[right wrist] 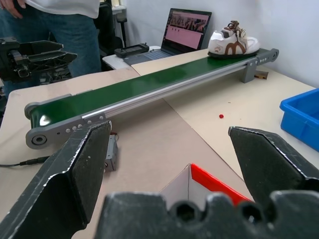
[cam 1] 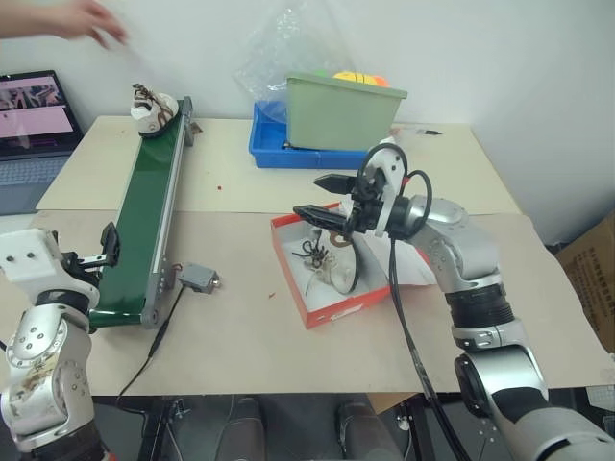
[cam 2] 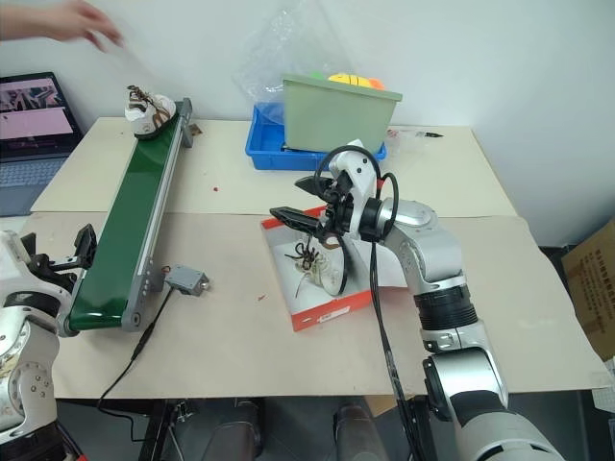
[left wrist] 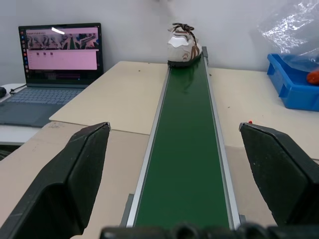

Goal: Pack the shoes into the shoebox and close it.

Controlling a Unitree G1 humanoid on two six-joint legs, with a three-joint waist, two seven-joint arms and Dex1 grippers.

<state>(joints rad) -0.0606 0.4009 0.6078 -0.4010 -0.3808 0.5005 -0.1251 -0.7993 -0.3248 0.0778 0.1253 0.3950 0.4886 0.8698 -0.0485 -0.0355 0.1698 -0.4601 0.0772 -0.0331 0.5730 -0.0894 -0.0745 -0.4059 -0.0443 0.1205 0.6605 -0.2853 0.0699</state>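
One cream-and-brown shoe (cam 1: 152, 108) stands on the far end of the green conveyor belt (cam 1: 144, 226); the wrist views show that shoe (left wrist: 183, 46) (right wrist: 233, 42) too. The other shoe (cam 1: 332, 267) lies inside the open red shoebox (cam 1: 332, 309) at the table's middle. My right gripper (cam 1: 317, 197) hovers open and empty over the box's far left corner, pointing towards the belt. My left gripper (cam 1: 96, 254) is open and empty at the belt's near end, aimed along it; its fingers (left wrist: 75, 179) frame the belt.
A green bin (cam 1: 341, 110) sits in a blue tray (cam 1: 274, 144) at the back, with a plastic bag behind it. A laptop (cam 1: 34, 115) is far left. A grey box with a cable (cam 1: 197, 279) lies beside the belt. A person's hand (cam 1: 82, 19) hovers above the far shoe.
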